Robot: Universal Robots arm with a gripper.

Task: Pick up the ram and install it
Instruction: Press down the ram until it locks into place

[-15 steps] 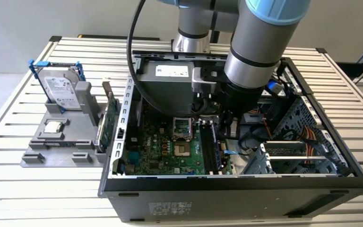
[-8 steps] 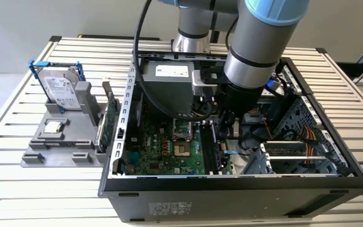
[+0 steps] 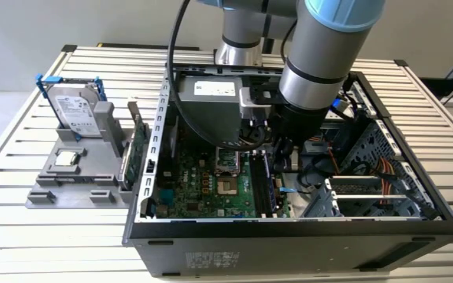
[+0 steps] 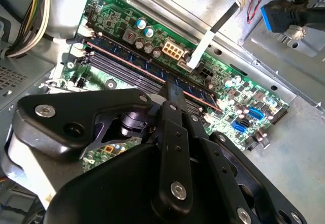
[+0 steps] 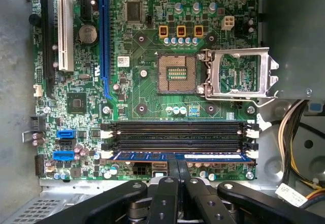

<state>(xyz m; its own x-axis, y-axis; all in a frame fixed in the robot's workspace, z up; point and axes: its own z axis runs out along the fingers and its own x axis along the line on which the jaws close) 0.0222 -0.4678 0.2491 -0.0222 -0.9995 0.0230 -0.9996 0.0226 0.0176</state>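
Observation:
The ram (image 5: 213, 156) is a thin blue stick lying along the memory slot nearest the motherboard's edge, level with the white end latches (image 5: 252, 154). In the second wrist view the ram (image 4: 132, 59) runs as a dark blue strip across the board. My gripper (image 5: 179, 169) is shut on the ram at its middle, with the two black fingers (image 5: 171, 176) pressed close together on either side of its top edge. In the exterior view the gripper (image 3: 280, 158) reaches down inside the open computer case (image 3: 289, 233), over the memory slots.
Three black memory slots (image 5: 177, 127) lie beside the ram, and the CPU socket (image 5: 177, 74) stands with its metal frame (image 5: 238, 74) flipped up. Yellow cables (image 5: 299, 127) and the power supply (image 3: 210, 91) crowd one side. Outside the case, a grey fixture (image 3: 49, 197) holds a hard drive (image 3: 75, 109) and a green card (image 3: 136, 150).

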